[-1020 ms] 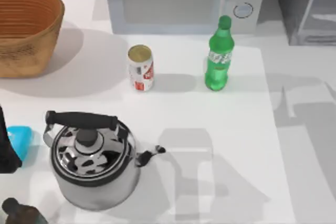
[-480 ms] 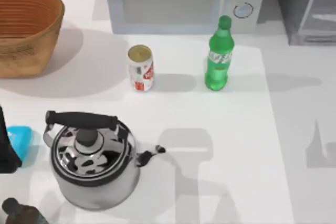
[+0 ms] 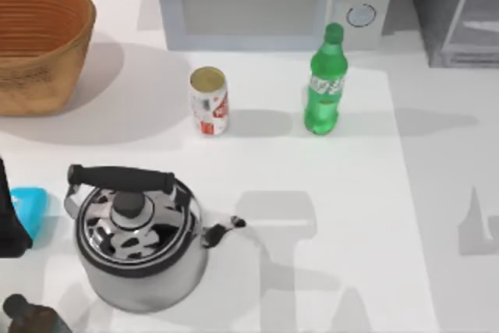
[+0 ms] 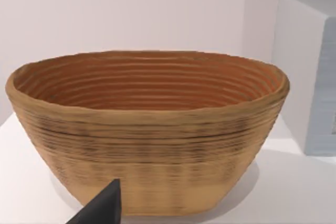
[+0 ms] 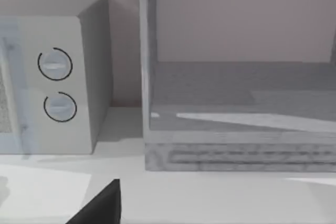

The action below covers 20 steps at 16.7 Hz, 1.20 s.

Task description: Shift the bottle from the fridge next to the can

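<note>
The green bottle (image 3: pixel 325 83) stands upright on the white table, in front of the microwave's knobs. The white and red can (image 3: pixel 209 101) stands to its left, with a gap of roughly two can widths between them. The dark grey fridge (image 3: pixel 460 13) is at the back right corner, and the right wrist view faces its shelf (image 5: pixel 236 150), which is bare. A dark part of my right gripper (image 5: pixel 100 205) pokes into that view. My left arm (image 3: pixel 8 216) is at the table's left edge, and my left gripper (image 4: pixel 100 208) faces the basket.
A light grey microwave (image 3: pixel 265 1) stands at the back centre. A woven basket (image 3: pixel 39 40) sits back left. A steel kettle (image 3: pixel 136 239) with a black handle is front left, beside a blue object (image 3: pixel 30 207) and a dark brown bottle (image 3: pixel 27 316).
The right arm's shadow on the right side of the table has shrunk and slid toward the front right. The bottle and can have not moved.
</note>
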### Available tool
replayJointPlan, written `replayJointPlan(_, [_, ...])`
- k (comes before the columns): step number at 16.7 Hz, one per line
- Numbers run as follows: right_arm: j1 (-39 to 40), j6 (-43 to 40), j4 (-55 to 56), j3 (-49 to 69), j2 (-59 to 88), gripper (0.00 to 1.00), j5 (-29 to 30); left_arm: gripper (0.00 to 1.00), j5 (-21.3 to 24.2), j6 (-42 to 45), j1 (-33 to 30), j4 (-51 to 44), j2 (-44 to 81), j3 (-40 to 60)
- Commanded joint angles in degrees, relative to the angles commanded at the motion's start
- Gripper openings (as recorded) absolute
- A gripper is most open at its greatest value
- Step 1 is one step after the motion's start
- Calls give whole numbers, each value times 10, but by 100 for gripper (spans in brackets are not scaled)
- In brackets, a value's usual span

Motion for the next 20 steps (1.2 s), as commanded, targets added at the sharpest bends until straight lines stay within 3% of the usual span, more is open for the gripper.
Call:
replayJointPlan(4, [1,0,-38,24,-28,100,-1,100,0,0,0,0,0,0])
replayJointPlan(7, [0,0,-129,71,-85,100,-1,100,0,0,0,0,0,0])
replayJointPlan(20, [-5,-4,-749,337,-410,100,1,100,0,0,0,0,0,0])
